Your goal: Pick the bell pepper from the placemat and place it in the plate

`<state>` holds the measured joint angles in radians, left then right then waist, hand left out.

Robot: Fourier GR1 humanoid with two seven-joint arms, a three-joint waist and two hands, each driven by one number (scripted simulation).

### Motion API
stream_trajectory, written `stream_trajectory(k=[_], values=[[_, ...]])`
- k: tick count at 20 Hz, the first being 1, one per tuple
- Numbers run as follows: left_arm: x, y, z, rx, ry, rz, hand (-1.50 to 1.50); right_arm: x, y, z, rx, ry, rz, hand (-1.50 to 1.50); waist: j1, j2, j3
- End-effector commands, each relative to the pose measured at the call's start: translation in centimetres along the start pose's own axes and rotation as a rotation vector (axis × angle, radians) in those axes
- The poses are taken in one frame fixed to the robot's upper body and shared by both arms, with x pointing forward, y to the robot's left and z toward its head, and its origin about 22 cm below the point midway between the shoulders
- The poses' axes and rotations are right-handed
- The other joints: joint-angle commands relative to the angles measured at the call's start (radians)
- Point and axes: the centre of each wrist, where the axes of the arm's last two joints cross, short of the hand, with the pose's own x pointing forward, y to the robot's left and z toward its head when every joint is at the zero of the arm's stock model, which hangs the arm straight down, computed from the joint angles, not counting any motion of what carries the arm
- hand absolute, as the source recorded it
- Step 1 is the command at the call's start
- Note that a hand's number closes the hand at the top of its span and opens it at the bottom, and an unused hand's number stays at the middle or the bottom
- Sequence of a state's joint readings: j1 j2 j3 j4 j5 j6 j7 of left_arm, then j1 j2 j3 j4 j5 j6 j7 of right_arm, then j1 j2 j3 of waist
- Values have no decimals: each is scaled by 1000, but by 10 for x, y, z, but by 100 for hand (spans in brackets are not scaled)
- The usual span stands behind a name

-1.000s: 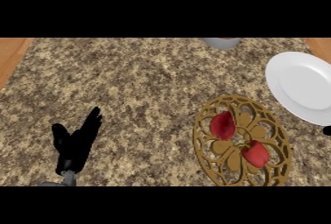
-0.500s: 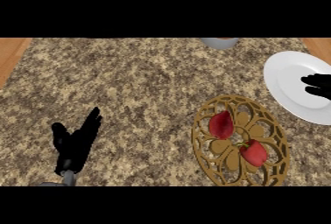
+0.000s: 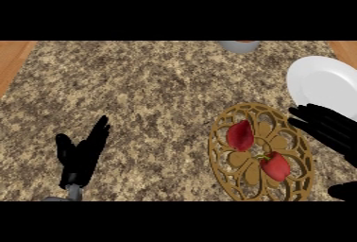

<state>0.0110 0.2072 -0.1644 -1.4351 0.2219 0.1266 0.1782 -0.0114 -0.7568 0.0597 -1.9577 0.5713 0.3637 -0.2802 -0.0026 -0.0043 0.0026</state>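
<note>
A red bell pepper shows as two red pieces, one [image 3: 241, 135] at the upper left and one [image 3: 276, 166] at the lower right of the round golden openwork placemat [image 3: 259, 151]. The white plate [image 3: 323, 85] lies at the counter's right edge, just behind the placemat. My right hand [image 3: 326, 126] hovers open over the placemat's right rim and the plate's front edge, fingers spread toward the left; it holds nothing. My left hand [image 3: 82, 153] rests open at the lower left, fingers up.
A grey container [image 3: 239, 45] is cut off by the picture's top edge. Wooden strips [image 3: 14, 56] border the speckled stone counter on both sides.
My right hand has come in from the right edge, passed over the plate and moved down and left to the placemat's right rim. The left hand stays still.
</note>
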Motion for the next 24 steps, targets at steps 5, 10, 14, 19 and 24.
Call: stream_trajectory(k=[5, 10, 14, 19, 24], values=[[-1, -3, 4, 4, 28, -11, 0, 28, 39, -5, 89, 61, 4, -150, 0, 3, -3], [-5, 0, 11, 10, 24, -5, 0, 23, 69, -1, 119, 54, -12, -150, 1, 3, -2], [-12, 1, 4, -2, 30, -7, 0, 22, 61, -11, 105, 71, 22, -150, 2, 4, -3], [6, -12, 13, -7, 20, 3, 0, -5, 86, -9, 91, 127, 114, -150, 6, 3, -2], [3, 2, -6, -14, 24, -6, 0, 28, 91, -31, 85, 147, 135, -150, 2, 4, -3]])
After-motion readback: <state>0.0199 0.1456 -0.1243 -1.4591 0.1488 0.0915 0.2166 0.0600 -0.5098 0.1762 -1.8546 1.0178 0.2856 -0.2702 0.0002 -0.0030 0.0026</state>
